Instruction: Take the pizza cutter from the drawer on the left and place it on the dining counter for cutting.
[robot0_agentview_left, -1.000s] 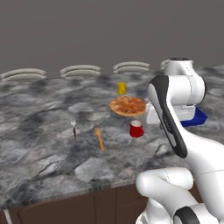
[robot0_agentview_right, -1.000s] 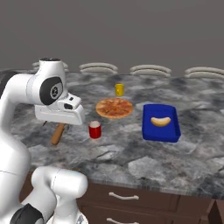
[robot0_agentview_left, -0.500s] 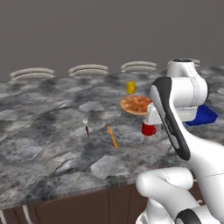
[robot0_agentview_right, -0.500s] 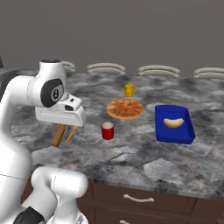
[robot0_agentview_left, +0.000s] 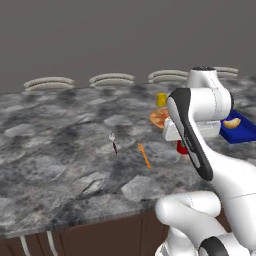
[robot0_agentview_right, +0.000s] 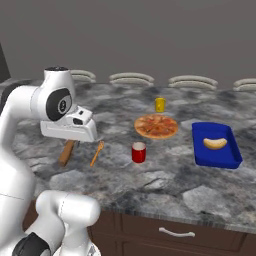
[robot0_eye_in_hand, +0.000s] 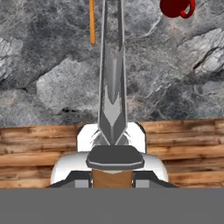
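My gripper (robot0_agentview_right: 69, 142) (robot0_eye_in_hand: 113, 169) is shut on the pizza cutter (robot0_agentview_right: 66, 153), a utensil with a brown wooden handle and a long grey metal head (robot0_eye_in_hand: 113, 87). It hangs just above the dining counter (robot0_agentview_right: 150, 190), a grey marbled stone top, near its front left part. A thin orange utensil (robot0_agentview_right: 97, 153) (robot0_agentview_left: 144, 156) lies on the stone right beside the held cutter. Under the counter's front edge a dark brown drawer front (robot0_agentview_right: 177, 231) with a curved silver handle is shut.
A small silver-headed utensil (robot0_agentview_left: 113, 141) lies left of the orange one. A red cup (robot0_agentview_right: 138, 152), a pizza (robot0_agentview_right: 156, 126), a yellow cup (robot0_agentview_right: 160, 104) and a blue tray (robot0_agentview_right: 197, 150) holding bread stand to the right. Pale rounded seat backs (robot0_agentview_right: 132, 78) line the far edge.
The whole scene has slid to the right in both base views, so the camera has moved left along the counter. The arm keeps its pose with the cutter still gripped.
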